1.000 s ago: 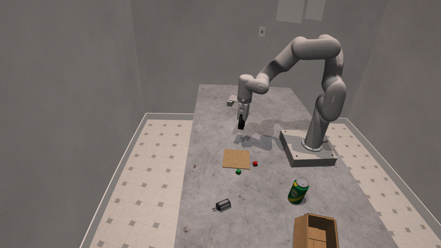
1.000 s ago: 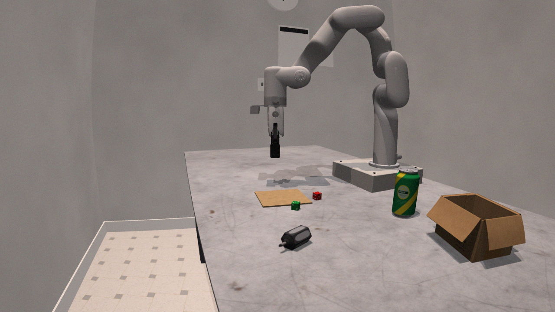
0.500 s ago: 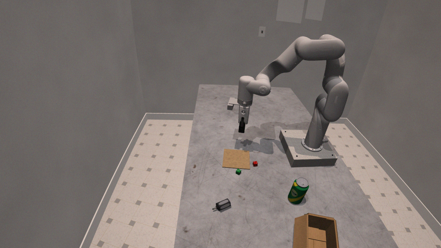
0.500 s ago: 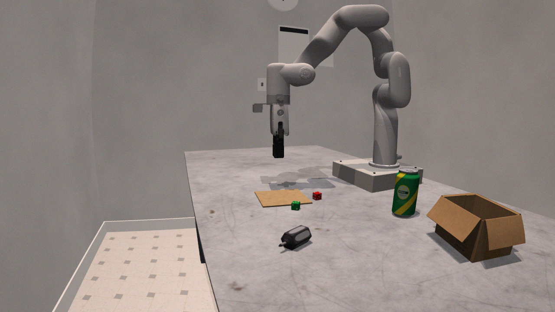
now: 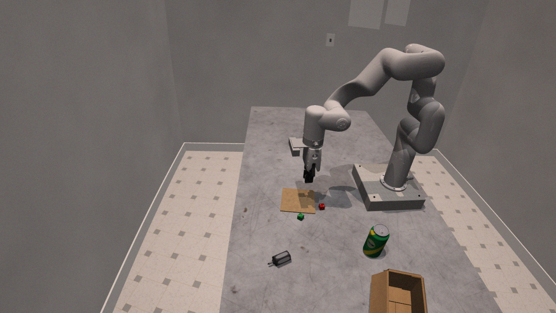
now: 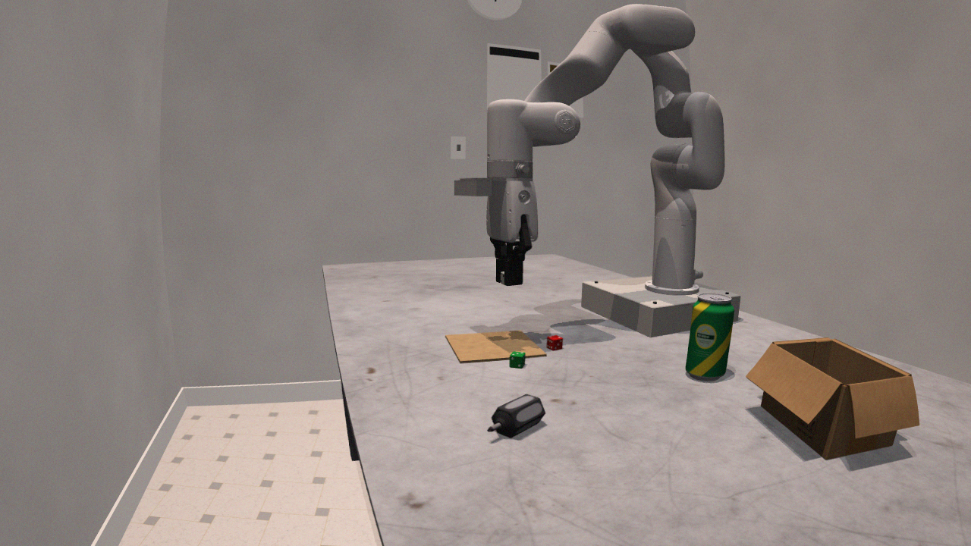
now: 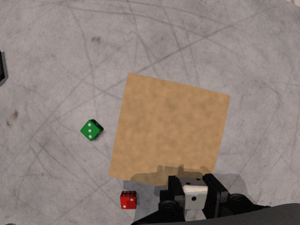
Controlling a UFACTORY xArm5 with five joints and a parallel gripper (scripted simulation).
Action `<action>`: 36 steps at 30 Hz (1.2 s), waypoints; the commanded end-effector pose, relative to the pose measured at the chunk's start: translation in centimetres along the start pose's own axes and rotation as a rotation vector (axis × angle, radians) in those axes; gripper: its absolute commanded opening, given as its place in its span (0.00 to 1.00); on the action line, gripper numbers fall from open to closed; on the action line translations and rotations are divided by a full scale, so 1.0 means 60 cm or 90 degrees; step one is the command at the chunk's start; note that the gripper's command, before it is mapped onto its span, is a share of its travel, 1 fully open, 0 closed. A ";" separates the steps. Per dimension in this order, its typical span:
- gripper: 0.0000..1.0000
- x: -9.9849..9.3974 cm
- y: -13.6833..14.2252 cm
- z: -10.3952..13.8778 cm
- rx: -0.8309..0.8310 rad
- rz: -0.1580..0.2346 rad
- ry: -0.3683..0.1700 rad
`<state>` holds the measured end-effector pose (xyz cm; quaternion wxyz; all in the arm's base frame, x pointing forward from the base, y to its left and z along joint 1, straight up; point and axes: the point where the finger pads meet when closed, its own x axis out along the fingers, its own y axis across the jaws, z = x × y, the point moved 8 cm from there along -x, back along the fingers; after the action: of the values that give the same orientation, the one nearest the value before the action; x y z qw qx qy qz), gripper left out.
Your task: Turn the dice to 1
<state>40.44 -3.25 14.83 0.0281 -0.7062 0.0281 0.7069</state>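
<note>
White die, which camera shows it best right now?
The wrist view: the white die sits close up, clamped in the gripper, one pip facing the camera. In the top and exterior views the dark fingers hide it.

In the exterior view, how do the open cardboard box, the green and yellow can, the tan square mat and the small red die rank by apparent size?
1. Open cardboard box, though it is nearest the camera.
2. Tan square mat and green and yellow can: too similar to rank.
3. Small red die, clearly smallest.

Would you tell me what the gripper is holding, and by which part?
The gripper holds the white die, pinched by two opposite side faces.
</note>
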 end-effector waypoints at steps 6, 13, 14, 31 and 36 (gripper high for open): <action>0.15 -0.002 -0.008 -0.003 -0.007 0.000 0.002; 0.15 0.006 -0.008 -0.003 -0.007 0.000 0.002; 0.15 0.010 -0.008 -0.003 -0.007 0.000 0.002; 0.15 0.119 -0.008 -0.004 -0.007 0.000 0.002; 0.15 0.146 -0.008 -0.004 -0.007 0.000 0.002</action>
<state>40.42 -2.78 7.53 0.0244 -0.7058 0.0244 0.7075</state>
